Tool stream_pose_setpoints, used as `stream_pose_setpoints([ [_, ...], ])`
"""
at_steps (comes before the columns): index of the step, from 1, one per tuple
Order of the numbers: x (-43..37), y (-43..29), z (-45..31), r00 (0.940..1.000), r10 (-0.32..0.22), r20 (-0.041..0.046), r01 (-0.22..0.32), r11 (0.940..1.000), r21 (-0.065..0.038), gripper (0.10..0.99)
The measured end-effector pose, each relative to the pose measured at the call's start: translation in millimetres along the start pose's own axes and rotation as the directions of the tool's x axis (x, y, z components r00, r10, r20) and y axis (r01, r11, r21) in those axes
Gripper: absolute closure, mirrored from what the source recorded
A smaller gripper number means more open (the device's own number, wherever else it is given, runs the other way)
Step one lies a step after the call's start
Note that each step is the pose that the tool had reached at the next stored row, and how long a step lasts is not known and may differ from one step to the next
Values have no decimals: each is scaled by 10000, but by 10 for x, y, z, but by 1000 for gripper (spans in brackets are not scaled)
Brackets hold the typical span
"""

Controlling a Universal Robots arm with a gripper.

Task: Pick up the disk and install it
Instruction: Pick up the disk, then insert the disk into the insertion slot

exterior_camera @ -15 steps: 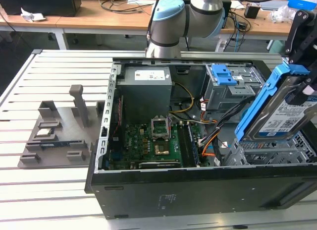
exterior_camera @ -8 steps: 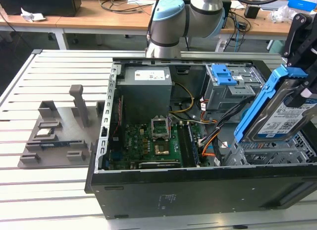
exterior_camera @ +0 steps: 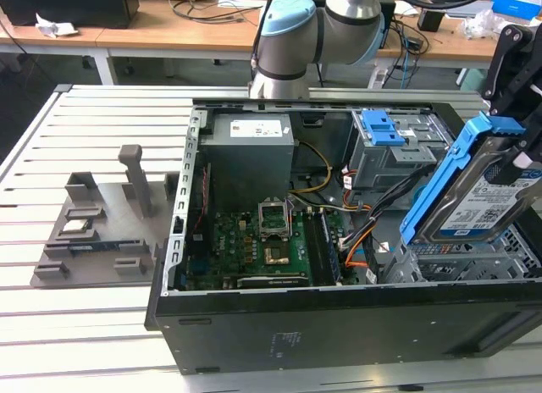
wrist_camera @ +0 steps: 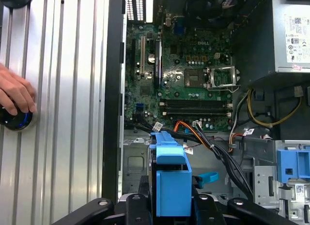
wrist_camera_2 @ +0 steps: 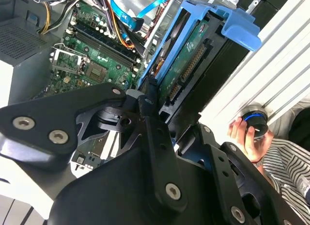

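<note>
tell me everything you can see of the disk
The disk is a flat silver drive with a blue-and-white label, in a bright blue plastic frame with a tab at one end. The second wrist view shows its green circuit board and connector. The hand grips it, holding it tilted over the open case at the exterior view's right, not yet seated.

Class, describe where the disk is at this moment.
At the exterior view's right, the disk hangs tilted in the robot's hand, above that end of the open computer case.
</note>
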State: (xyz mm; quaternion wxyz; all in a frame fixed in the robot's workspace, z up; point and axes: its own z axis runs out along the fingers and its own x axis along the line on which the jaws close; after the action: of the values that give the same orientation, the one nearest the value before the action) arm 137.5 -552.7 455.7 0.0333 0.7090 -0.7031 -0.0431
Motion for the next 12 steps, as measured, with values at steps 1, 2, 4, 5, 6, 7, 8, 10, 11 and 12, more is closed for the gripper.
stream_pose_setpoints([
  [1,0,0,0,10000,0,0,0,10000,0,722],
  [2,0,0,0,10000,0,0,0,10000,0,722],
  [4,0,0,1,10000,0,0,0,10000,0,722],
  [5,0,0,1,10000,0,0,0,10000,0,722],
  [6,0,0,2,10000,-1,0,1,10000,0,722],
  [7,0,0,2,10000,0,0,0,10000,0,722],
  [8,0,0,2,10000,0,0,0,10000,0,722],
  [10,-1,-9,3,10000,-3,2,3,10000,0,722],
  [11,-22,-77,-1,10000,-1,0,1,10000,-1,722],
  [12,-44,-121,13,10000,0,-4,0,10000,-2,722],
])
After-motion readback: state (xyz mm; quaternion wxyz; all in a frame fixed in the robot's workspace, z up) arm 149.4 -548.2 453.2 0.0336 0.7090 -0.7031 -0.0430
